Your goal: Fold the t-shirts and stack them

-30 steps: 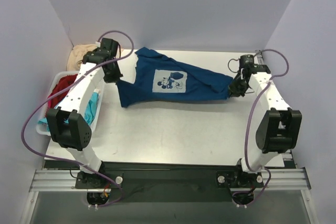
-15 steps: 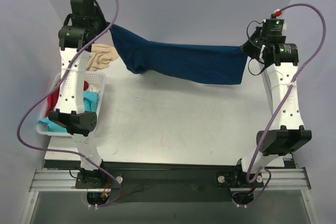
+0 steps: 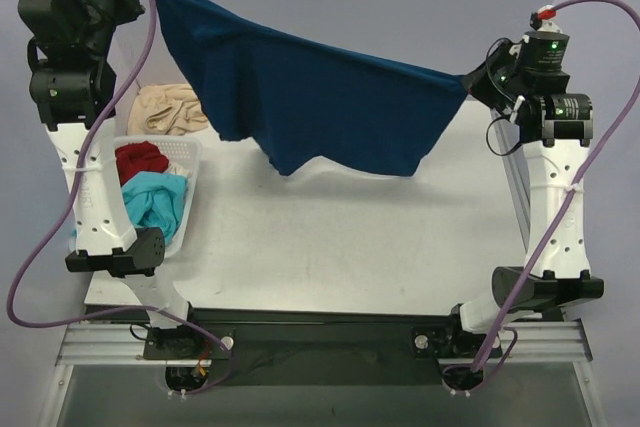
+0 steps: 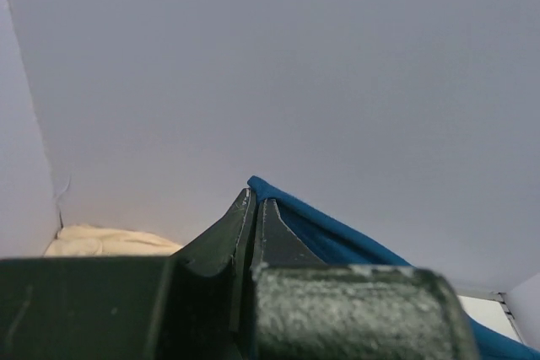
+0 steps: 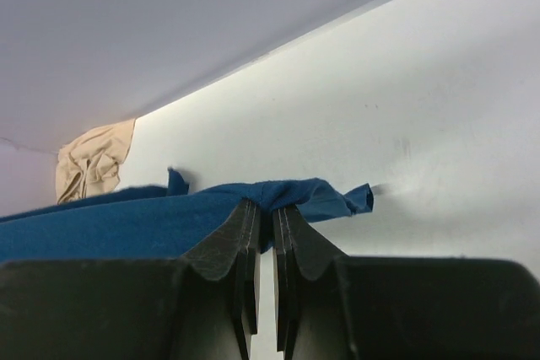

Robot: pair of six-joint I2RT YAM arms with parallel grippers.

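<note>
High above the bench (image 3: 350, 247), the navy t-shirt (image 3: 320, 112) hung stretched between both arms, left end effector (image 4: 256, 208) clenched on 1 edge, right end effector (image 5: 263, 212) clenched on the opposite edge

Navy t-shirt (image 3: 320, 112) — now aloft, outstretched

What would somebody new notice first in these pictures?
The navy blue t-shirt hangs stretched in midair above the table's far side, held at its ends by the left end effector and the right end effector. At the table's left edge, a white basket holds a red t-shirt and a turquoise t-shirt, with beige cloth behind it.
</note>
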